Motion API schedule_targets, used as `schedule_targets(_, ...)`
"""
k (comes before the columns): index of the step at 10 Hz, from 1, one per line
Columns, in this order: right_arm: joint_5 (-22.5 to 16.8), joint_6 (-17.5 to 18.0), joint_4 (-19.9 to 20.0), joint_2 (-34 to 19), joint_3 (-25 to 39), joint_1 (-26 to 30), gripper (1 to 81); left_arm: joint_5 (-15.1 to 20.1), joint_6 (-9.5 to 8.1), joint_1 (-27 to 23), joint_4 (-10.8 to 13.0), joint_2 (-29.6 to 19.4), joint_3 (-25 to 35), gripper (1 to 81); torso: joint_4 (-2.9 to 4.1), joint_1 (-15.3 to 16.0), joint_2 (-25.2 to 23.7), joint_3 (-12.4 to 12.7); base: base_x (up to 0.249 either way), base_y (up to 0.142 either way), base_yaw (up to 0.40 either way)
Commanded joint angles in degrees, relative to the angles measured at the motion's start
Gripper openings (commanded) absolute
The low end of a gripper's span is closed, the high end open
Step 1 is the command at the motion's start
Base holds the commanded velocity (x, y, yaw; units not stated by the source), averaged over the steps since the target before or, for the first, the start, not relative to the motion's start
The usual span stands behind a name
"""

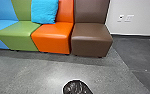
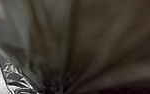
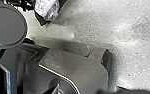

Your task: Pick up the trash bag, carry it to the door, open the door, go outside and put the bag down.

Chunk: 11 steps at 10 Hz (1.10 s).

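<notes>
Our shiny black plastic bag (image 1: 77,88), rounded side facing multicoloured padded seats (image 1: 52,37), long axis unclear, can't tell either gripper's jaw gap or hold

In the head view the light is bright and even, falling from above: it lays a soft sheen on the green seat (image 1: 18,32) and orange seat (image 1: 52,32), a broad glow on the grey floor (image 1: 23,72), and shadow under the seats. Small white glints break up the black trash bag (image 1: 77,87). The left wrist view is dim and brownish, its folds smeared, with hard glints on crinkled plastic and a washed-out pale edge. In the right wrist view, glare whitens the floor beside the robot's housing (image 3: 73,62) and its soft shadow.
</notes>
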Motion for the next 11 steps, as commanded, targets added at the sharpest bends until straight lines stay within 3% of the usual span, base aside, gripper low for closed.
schedule_targets(1, -3.7, 0.3, 1.2, -3.7, 1.9, 3.0, 81.1, 2.2, -1.08, -2.7, 0.8, -0.8, -0.7, 81.1, 0.0, 0.0, 0.0, 0.0, 0.0, 0.0, 0.0)
schedule_targets(6, -3.7, 0.3, 1.2, -3.7, 2.4, 2.9, 81.1, 2.3, -1.08, -2.6, 0.9, -1.1, -0.7, 81.1, 0.0, 0.0, 0.0, -0.1, 0.0, 0.0, 0.0)
schedule_targets(7, -3.7, 0.3, 1.1, -3.6, 2.4, 3.0, 81.1, 2.3, -1.08, -2.6, 1.1, -1.1, -0.7, 1.0, 0.0, 0.0, 0.0, -0.1, 0.0, 0.0, 0.0)
schedule_targets(11, -3.7, 0.3, 1.1, -3.5, 2.3, 2.9, 81.1, 2.3, -0.99, -2.5, 1.4, -1.1, -0.7, 1.0, 0.0, 0.0, 0.0, -0.1, 0.0, 0.0, 0.0)
